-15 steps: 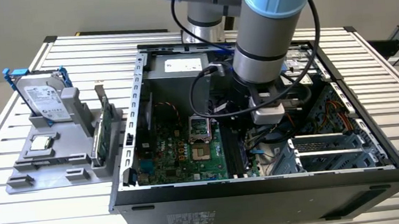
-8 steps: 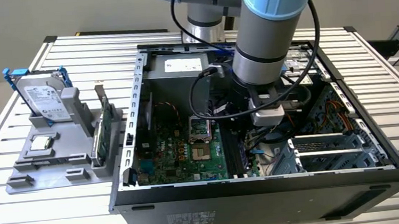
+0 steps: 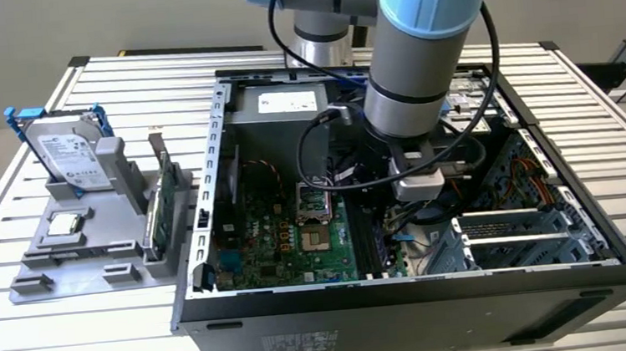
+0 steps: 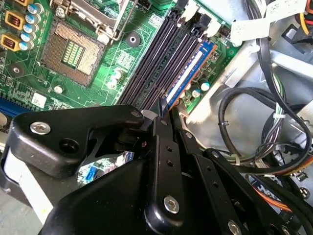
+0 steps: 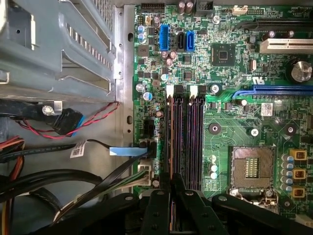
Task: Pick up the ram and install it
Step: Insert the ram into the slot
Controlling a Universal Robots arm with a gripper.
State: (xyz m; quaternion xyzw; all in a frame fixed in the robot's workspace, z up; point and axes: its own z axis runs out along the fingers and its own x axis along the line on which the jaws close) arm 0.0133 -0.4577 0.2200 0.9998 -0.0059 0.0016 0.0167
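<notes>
Now inside my open black computer case (image 3: 622, 273), black gripper (image 4: 166, 115) pinching the slim dark ram stick (image 4: 188, 73), its lower edge in the slot nearest the green motherboard's (image 5: 230, 117) edge, beside three empty black slots (image 5: 183, 142).

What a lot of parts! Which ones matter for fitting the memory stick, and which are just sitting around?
In the job:
- the ram, edge-on at the memory slots
- the gripper, shut on it
- the computer case

Just lying about:
- the hard drive and the green card, standing in the grey holder beside the case
- the processor socket
- the cables
</notes>
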